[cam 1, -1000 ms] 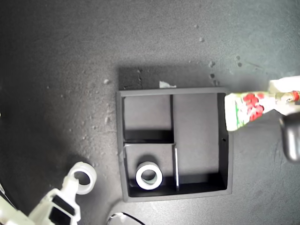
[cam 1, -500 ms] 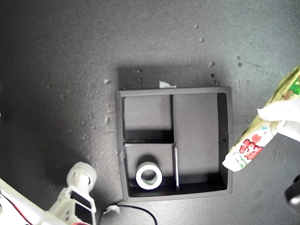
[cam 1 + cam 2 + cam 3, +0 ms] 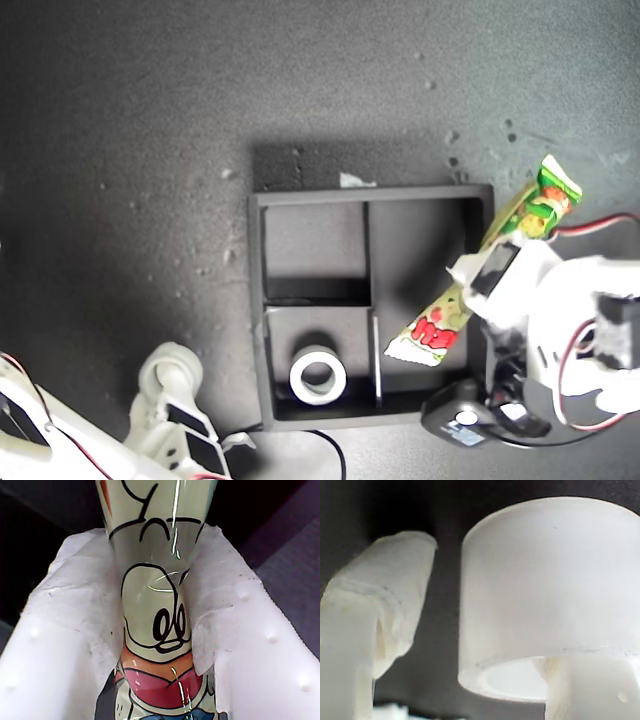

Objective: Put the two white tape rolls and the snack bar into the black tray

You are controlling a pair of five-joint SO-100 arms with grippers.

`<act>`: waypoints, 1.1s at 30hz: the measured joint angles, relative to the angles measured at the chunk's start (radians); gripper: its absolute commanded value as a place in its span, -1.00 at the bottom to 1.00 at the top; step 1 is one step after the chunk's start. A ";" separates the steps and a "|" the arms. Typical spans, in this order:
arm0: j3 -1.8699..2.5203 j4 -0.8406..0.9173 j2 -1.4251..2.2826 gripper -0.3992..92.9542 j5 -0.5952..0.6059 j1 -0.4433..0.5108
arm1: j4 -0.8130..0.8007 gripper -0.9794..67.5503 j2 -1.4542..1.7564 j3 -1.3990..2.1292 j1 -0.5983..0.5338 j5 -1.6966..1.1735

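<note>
The black tray (image 3: 258,300) lies mid-table in the exterior view. One white tape roll (image 3: 318,375) rests in its small compartment nearer the exterior view's bottom. My first gripper (image 3: 488,278) (image 3: 156,650) is shut on the snack bar (image 3: 470,290) (image 3: 150,555), holding it tilted over the tray's long compartment and right wall. A second white tape roll (image 3: 174,362) (image 3: 545,590) sits outside the tray at the exterior view's lower left. My second gripper (image 3: 170,388) (image 3: 447,630) is open at it, one finger in the hole. The other finger (image 3: 370,610) stands off the wall by a gap.
A small white scrap (image 3: 355,181) lies against the tray's far wall. Pale specks dot the dark table (image 3: 150,120). A black cable (image 3: 335,455) runs by the tray's near edge. The first arm's body (image 3: 560,340) fills the exterior view's lower right.
The first gripper has swung the snack bar from outside the tray's right wall to over the long compartment, and its arm has come into view. The second arm shifted slightly at its roll.
</note>
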 measured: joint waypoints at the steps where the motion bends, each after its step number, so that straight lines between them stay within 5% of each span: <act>1: -0.029 0.006 -0.012 -0.87 0.000 -0.006 | -0.006 -0.99 -0.002 0.006 0.000 0.000; 13: 0.373 0.011 0.457 -0.99 0.061 -0.117 | -0.107 -0.91 -0.038 0.107 -0.098 0.000; 15: 0.443 0.011 0.607 -0.99 0.127 -0.166 | -0.110 -0.79 -0.038 0.124 -0.106 0.000; 17: 0.457 0.011 0.726 -0.99 0.210 -0.229 | -0.106 -0.22 -0.040 0.127 -0.106 0.000; 21: 0.397 0.011 0.839 -0.99 0.428 -0.388 | -0.078 0.13 -0.040 0.107 -0.077 0.000; 28: -0.084 0.011 0.581 -0.99 0.781 -0.600 | 0.077 0.36 -0.043 -0.121 -0.031 0.000; 33: -0.414 0.011 0.264 -0.99 0.859 -0.640 | 0.233 0.15 -0.032 -0.310 0.064 0.135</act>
